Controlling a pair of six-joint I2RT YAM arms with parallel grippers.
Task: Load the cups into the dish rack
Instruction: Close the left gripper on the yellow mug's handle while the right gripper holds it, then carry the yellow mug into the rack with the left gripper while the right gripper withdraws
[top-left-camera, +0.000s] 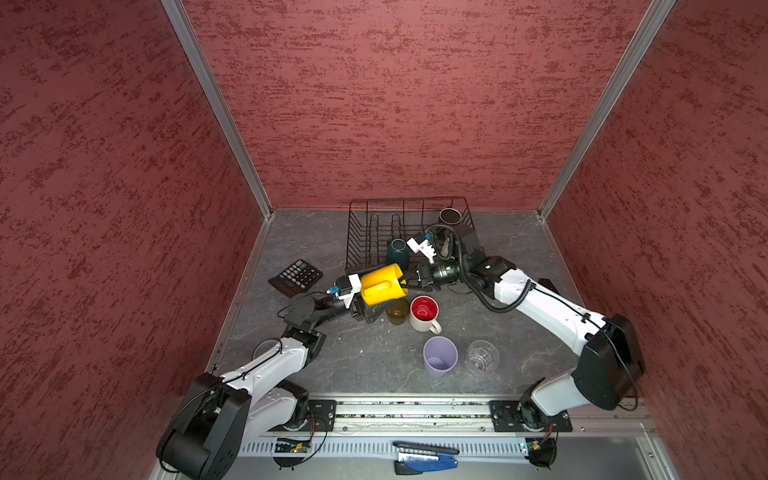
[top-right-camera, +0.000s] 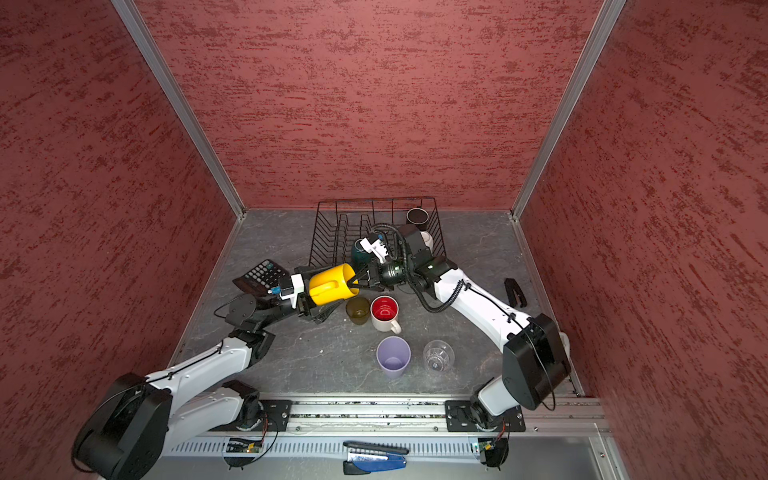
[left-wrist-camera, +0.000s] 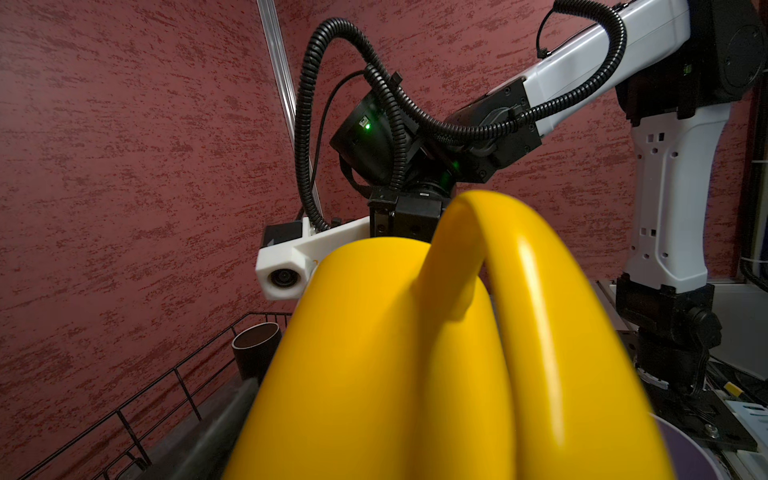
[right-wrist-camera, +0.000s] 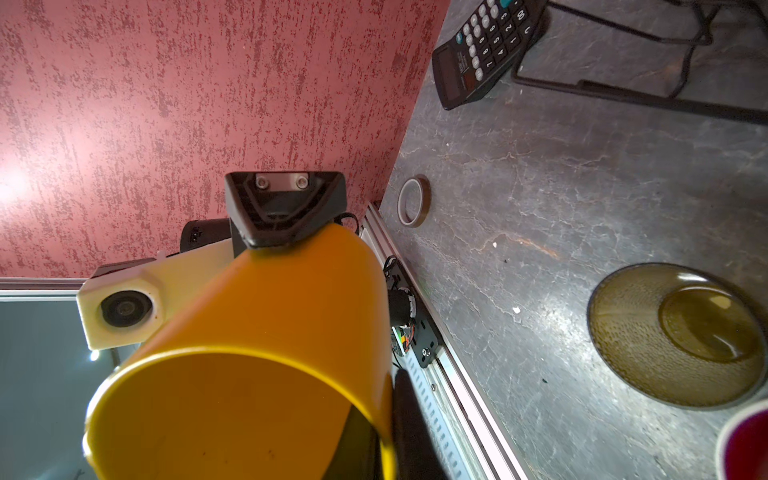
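The yellow mug (top-left-camera: 382, 284) (right-wrist-camera: 249, 353) hangs on its side above the table. My right gripper (top-left-camera: 402, 282) is shut on its rim, one finger (right-wrist-camera: 409, 415) outside the wall. My left gripper (top-left-camera: 365, 295) spans its base end, with one finger (right-wrist-camera: 286, 208) against the wall. The black wire dish rack (top-left-camera: 409, 203) holds a teal mug (top-left-camera: 397, 251), a black mug (top-left-camera: 450, 216) and a half-hidden white mug (top-right-camera: 427, 241). On the table stand an olive tumbler (top-left-camera: 397, 311), a red-lined white mug (top-left-camera: 424, 313), a lavender tumbler (top-left-camera: 439, 356) and a clear glass (top-left-camera: 482, 355).
A black calculator (top-left-camera: 296, 276) lies left of the rack. A tape ring (right-wrist-camera: 413, 201) sits by the left wall near my left arm. A small black object (top-right-camera: 515, 291) lies at the right. A blue and black tool (top-left-camera: 424, 459) rests beyond the front rail.
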